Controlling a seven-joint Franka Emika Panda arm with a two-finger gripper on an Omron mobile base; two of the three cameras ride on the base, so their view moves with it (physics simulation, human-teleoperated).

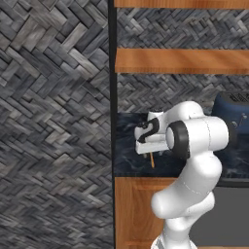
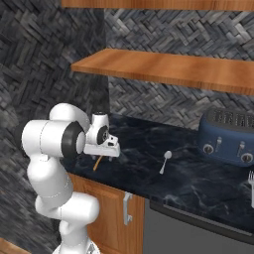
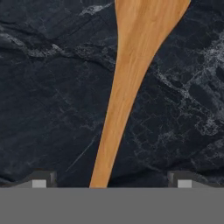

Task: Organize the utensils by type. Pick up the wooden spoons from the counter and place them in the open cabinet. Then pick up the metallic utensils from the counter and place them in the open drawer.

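A tan wooden spoon point(image 3: 131, 87) lies on the black marbled counter point(image 3: 52, 109), its broad end at the top of the hand view and its handle running down between my fingertips point(image 3: 40, 182). My gripper point(image 3: 109, 183) hangs just above the handle, open, straddling it without touching. From the base cameras the hand points down at the counter point(image 1: 127, 163), and the spoon's handle point(image 1: 152, 159) point(image 2: 98, 162) sticks out below my gripper point(image 1: 149, 151) point(image 2: 102, 153). A small silver metal spoon point(image 2: 165, 161) lies further right on the counter point(image 2: 198, 183). The open cabinet and open drawer are out of view.
A blue toaster point(image 2: 230, 136) point(image 1: 233, 111) stands at the back right. A wooden shelf point(image 2: 163, 67) point(image 1: 180, 61) runs above the counter. A pale fork point(image 2: 251, 184) lies at the right edge. A dark vertical panel point(image 1: 112, 121) bounds the counter on the left.
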